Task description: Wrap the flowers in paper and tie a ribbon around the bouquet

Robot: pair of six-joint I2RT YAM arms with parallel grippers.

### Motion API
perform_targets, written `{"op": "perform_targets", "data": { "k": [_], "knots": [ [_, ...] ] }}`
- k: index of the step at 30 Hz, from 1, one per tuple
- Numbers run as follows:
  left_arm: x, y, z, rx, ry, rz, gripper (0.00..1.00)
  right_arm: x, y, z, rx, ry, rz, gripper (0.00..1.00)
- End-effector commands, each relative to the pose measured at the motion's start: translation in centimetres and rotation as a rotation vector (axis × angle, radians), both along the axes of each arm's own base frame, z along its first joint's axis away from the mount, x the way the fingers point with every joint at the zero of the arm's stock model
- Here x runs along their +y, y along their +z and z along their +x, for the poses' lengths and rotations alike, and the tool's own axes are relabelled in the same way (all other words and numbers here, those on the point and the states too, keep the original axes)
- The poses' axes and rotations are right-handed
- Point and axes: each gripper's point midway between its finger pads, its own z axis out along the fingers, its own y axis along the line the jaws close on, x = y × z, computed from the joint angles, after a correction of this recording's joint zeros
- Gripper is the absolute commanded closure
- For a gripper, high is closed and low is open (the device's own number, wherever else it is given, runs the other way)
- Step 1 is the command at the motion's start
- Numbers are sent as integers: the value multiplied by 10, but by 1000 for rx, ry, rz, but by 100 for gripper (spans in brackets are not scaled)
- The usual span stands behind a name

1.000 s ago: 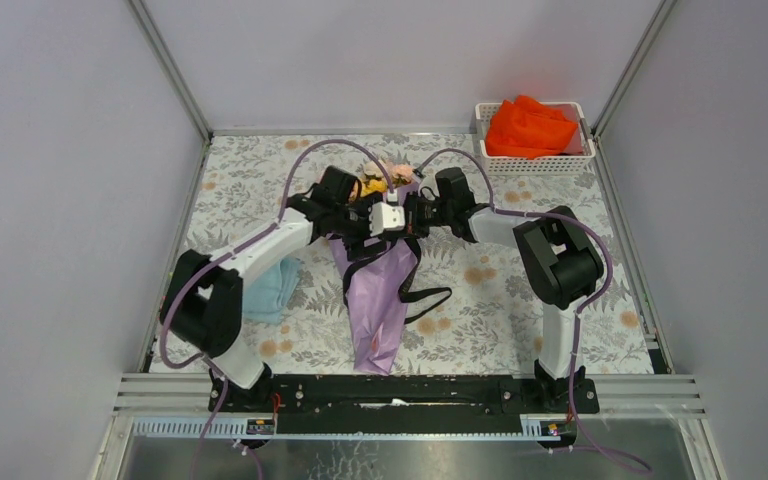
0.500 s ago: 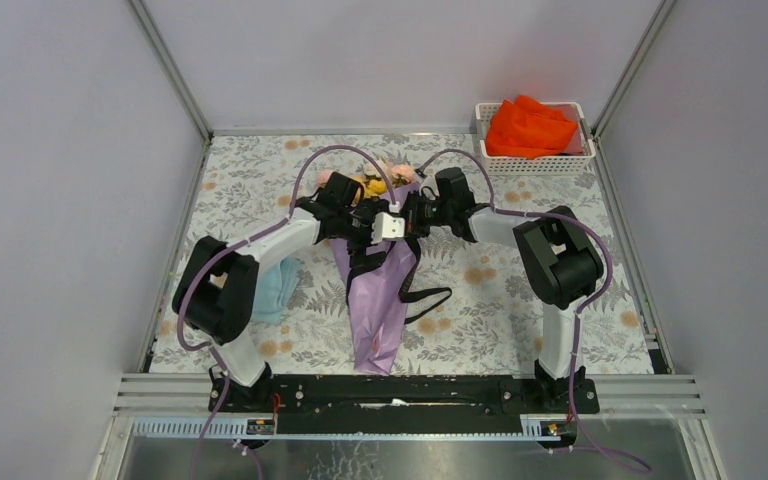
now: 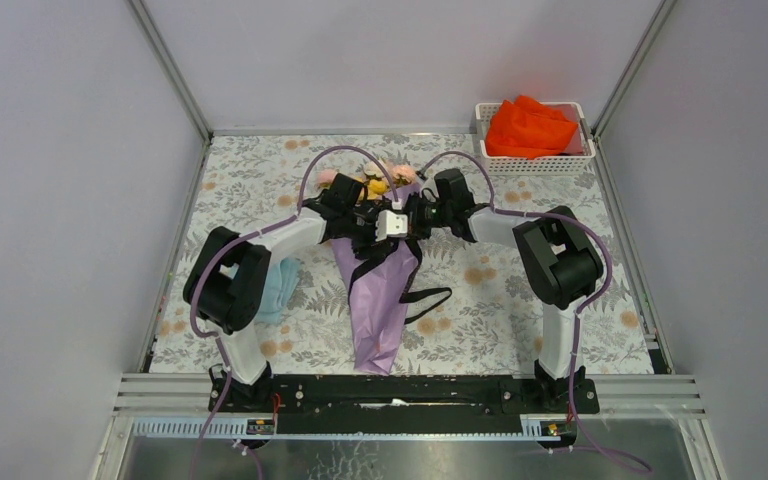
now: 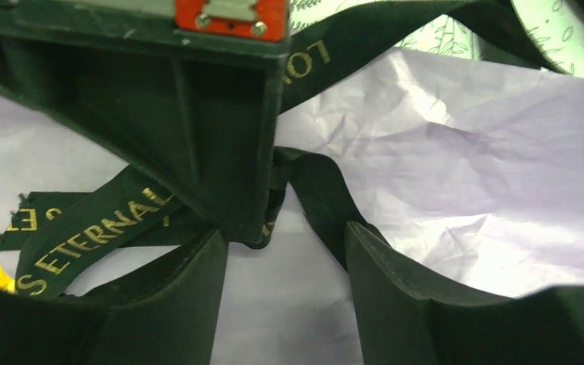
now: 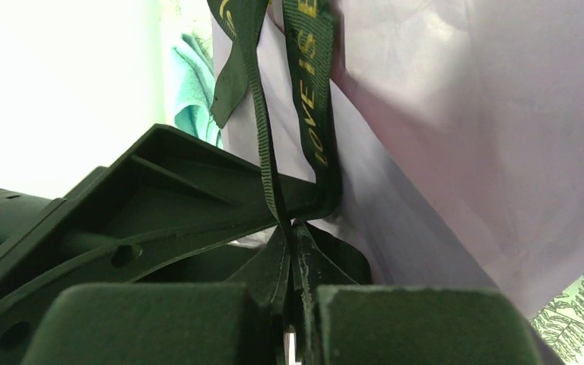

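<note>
My top camera hangs above and behind the arm bases (image 3: 245, 380). It looks down and forward over the whole table (image 3: 520, 300) from well back. My left wrist camera sits just behind the left gripper (image 4: 285, 236), looking along it, pressed close to the ribbon (image 4: 99, 228) and the paper (image 4: 464, 152). My right wrist camera peers over the right gripper (image 5: 300, 304), equally close. All three views share that ribbon on the paper at mid-table.

Orange cloth (image 3: 527, 127) in white basket (image 3: 535, 166), far right corner; light blue cloth (image 3: 282, 288) on floral tablecloth (image 3: 500, 310).
</note>
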Motion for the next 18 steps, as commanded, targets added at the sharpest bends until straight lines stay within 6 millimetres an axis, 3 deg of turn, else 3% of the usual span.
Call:
{"op": "perform_targets", "data": {
  "k": [1,5,11,15,18],
  "knots": [
    [1,2,7,-46,20,-5,42,6,33,17,-89,-26,29,100],
    [7,-6,3,-33,23,20,61,4,35,21,-99,-37,16,89],
    [13,-7,-3,-19,39,27,98,-7,36,28,-119,-65,-38,69],
    [13,-2,-8,-12,40,11,100,-13,33,32,-130,-74,-72,60],
    [11,6,-9,-2,59,-9,100,-14,35,35,-153,-66,-95,62]
  ]
}}
